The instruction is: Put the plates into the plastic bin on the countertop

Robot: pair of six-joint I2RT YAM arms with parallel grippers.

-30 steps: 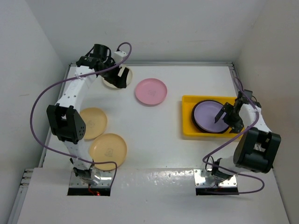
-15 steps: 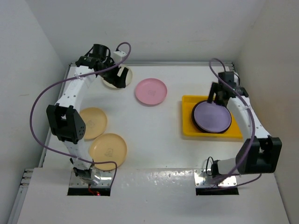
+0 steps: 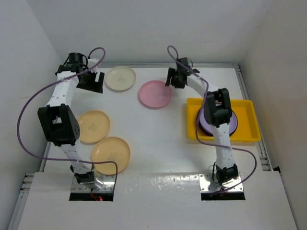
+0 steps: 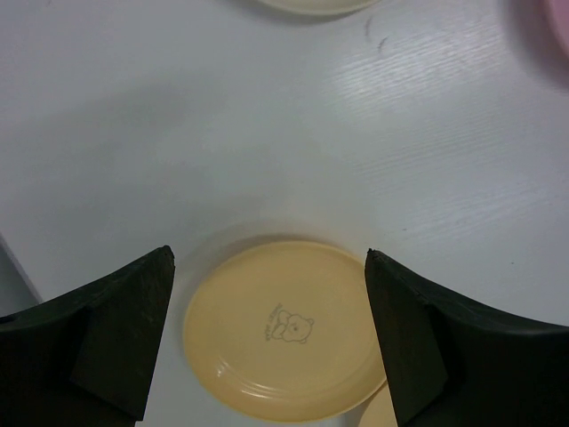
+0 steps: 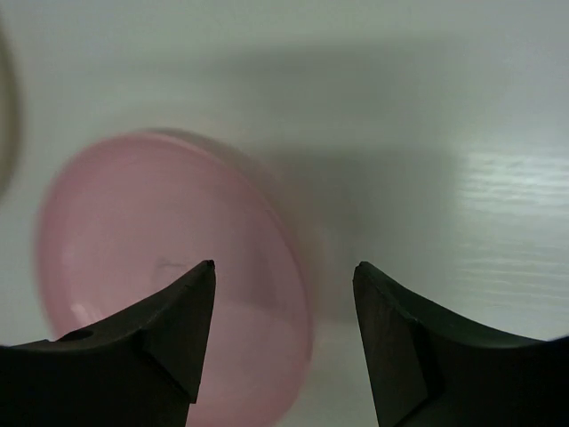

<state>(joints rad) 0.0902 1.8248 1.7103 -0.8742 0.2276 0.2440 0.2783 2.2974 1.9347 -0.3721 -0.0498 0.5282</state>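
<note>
A pink plate (image 3: 155, 94) lies at the back middle of the white countertop (image 3: 158, 129). My right gripper (image 3: 171, 79) hovers over its far right edge, open and empty. In the right wrist view the right gripper (image 5: 284, 267) has one finger on each side of the pink plate's (image 5: 169, 276) rim. A cream plate (image 3: 120, 78) lies at the back left. My left gripper (image 3: 94, 85) is open and empty just left of it. The left gripper (image 4: 268, 258) looks down on a tan-yellow plate (image 4: 284, 342). A lavender plate (image 3: 233, 123) tops a stack in the yellow bin (image 3: 247, 120).
Two tan-yellow plates (image 3: 93, 126) (image 3: 111, 155) lie at the left front. The right arm (image 3: 213, 110) reaches across the bin and hides part of the stack. White walls stand close on three sides. Metal rails (image 3: 249, 96) edge the countertop.
The right arm swung from over the bin to the back and left, ending over the pink plate. The left gripper moved left off the cream plate, which now shows whole.
</note>
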